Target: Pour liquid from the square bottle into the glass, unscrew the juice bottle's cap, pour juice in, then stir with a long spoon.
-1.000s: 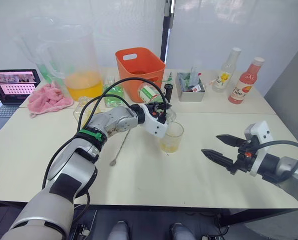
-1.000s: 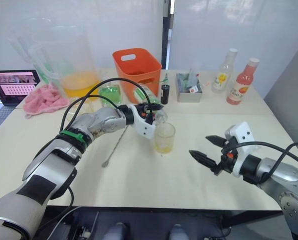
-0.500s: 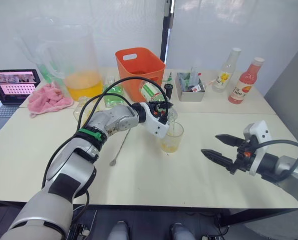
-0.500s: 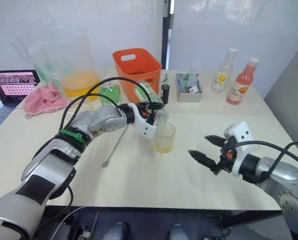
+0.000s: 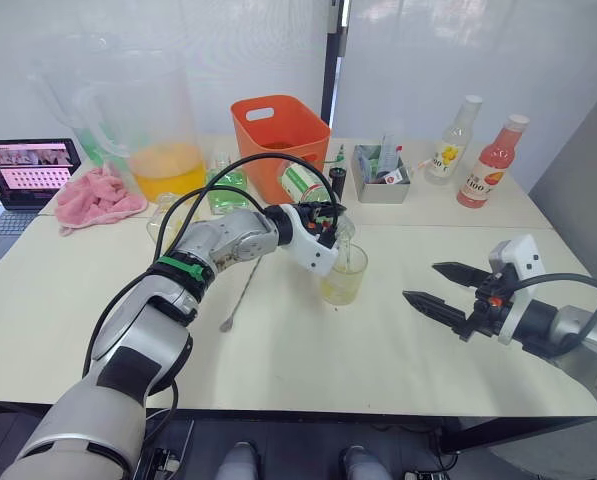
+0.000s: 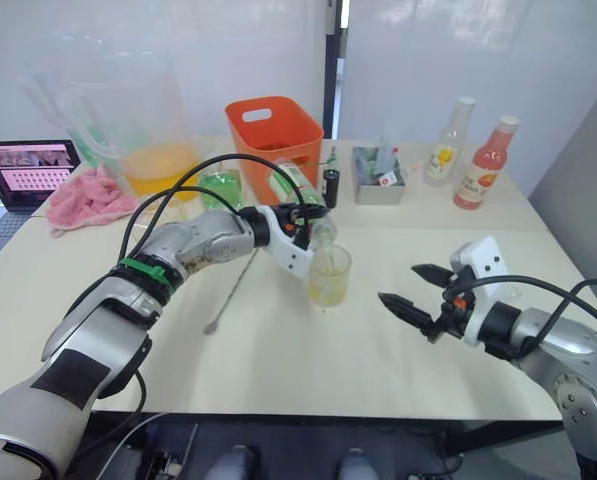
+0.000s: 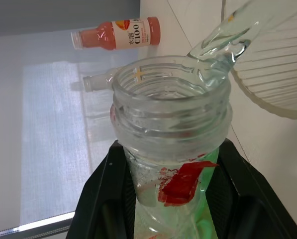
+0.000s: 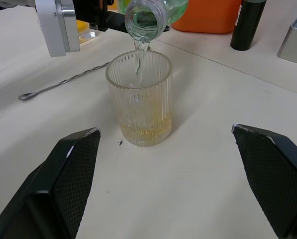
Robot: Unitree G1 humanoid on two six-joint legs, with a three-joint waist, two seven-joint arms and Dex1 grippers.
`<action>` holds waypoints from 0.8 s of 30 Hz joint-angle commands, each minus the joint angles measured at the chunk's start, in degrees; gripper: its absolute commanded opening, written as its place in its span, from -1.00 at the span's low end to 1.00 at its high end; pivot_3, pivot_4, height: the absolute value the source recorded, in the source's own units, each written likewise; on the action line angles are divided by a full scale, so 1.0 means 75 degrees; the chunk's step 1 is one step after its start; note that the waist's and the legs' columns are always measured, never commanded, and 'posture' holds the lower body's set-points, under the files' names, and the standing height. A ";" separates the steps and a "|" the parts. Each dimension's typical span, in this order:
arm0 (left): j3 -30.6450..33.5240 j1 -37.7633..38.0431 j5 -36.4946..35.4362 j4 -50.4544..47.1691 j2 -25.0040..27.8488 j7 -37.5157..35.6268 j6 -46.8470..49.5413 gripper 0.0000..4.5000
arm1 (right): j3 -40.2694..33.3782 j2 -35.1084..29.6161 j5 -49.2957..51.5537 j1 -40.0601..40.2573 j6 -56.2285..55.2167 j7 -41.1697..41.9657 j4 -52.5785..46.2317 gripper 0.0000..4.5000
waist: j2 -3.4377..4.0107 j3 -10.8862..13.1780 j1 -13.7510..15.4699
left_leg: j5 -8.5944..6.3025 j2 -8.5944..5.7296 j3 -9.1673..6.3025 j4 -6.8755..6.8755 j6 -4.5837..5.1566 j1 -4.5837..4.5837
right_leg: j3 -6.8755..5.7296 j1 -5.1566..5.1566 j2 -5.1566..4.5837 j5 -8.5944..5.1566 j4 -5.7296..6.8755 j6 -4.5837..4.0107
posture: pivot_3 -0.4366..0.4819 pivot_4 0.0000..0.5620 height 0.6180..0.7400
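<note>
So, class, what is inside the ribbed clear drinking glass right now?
The ribbed clear drinking glass holds a shallow layer of yellowish liquid at its bottom, and a thin clear stream falls in from the tilted clear plastic juice bottle in the left tool. Nothing else shows inside.

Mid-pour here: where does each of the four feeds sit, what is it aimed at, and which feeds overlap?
Left eye and right eye views: on the head, looking down over the table; both arms show, left tool tipping the juice bottle over the glass, right tool open beside it.
Left wrist view: along its fingers, at the bottle's open mouth and pouring stream.
Right wrist view: between its fingers, at the glass and the long spoon.
Shared: both wrist views show the bottle mouth and the glass.
</note>
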 commanded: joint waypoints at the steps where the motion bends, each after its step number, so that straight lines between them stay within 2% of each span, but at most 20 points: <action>1: 0.0291 -0.0254 -0.0335 -0.0340 0.0052 -0.0033 0.0038 -0.36 | -0.0050 -0.0025 -0.0014 -0.0187 -0.0185 0.0060 -0.0070 0.99 | 0.0000 0.0000 -0.0001 | 0.0000 0.0000 0.0000 0.0000 0.0000 0.0000 | 0.0000 0.0000 0.0000 0.0000 0.0000 0.0000 | -0.05 -0.47 1.00; 8: 0.0290 -0.0245 -0.0470 -0.0368 0.0064 -0.0145 0.0078 -0.36 | -0.0024 -0.0022 -0.0069 -0.0251 -0.0188 0.0118 -0.0004 0.99 | 0.0000 0.0000 0.0003 | 0.0000 0.0000 0.0000 0.0001 0.0000 0.0000 | 0.0000 0.0000 0.0000 0.0000 0.0000 0.0000 | -0.05 -0.47 1.00; 11: 0.0806 0.0003 -0.1736 -0.0446 -0.0177 -0.1096 0.0242 -0.36 | 0.0088 -0.0033 -0.0111 -0.0370 -0.0196 0.0169 0.0076 0.99 | 0.0000 0.0000 -0.0006 | 0.0000 0.0000 0.0000 0.0001 0.0000 0.0000 | 0.0000 0.0000 0.0000 0.0000 0.0002 -0.0001 | -0.05 -0.47 1.00; 15: 0.1107 0.0121 -0.2407 -0.0731 -0.0259 -0.1740 0.0525 -0.36 | 0.0131 -0.0048 -0.0143 -0.0445 -0.0198 0.0228 0.0147 0.99 | 0.0000 0.0000 -0.0008 | 0.0000 0.0000 -0.0001 0.0002 0.0000 0.0000 | 0.0000 0.0000 0.0000 0.0001 0.0006 -0.0001 | -0.05 -0.47 1.00; 19: 0.1795 0.0328 -0.3730 -0.1285 -0.0452 -0.2655 0.1347 -0.36 | 0.0267 -0.0075 -0.0144 -0.0713 -0.0211 0.0395 0.0307 0.99 | 0.0001 0.0000 -0.0018 | 0.0001 0.0000 0.0000 0.0006 0.0001 0.0001 | 0.0000 0.0000 0.0000 0.0001 0.0009 -0.0002 | -0.05 -0.47 1.00; 24: 0.2395 0.0689 -0.4822 -0.2267 -0.0573 -0.3381 0.2590 -0.36 | 0.0346 -0.0070 -0.0110 -0.1019 -0.0226 0.0614 0.0512 0.99 | 0.0001 -0.0001 -0.0022 | 0.0001 0.0000 -0.0001 0.0006 0.0001 0.0002 | 0.0001 0.0000 0.0000 0.0001 0.0010 -0.0002 | -0.05 -0.47 1.00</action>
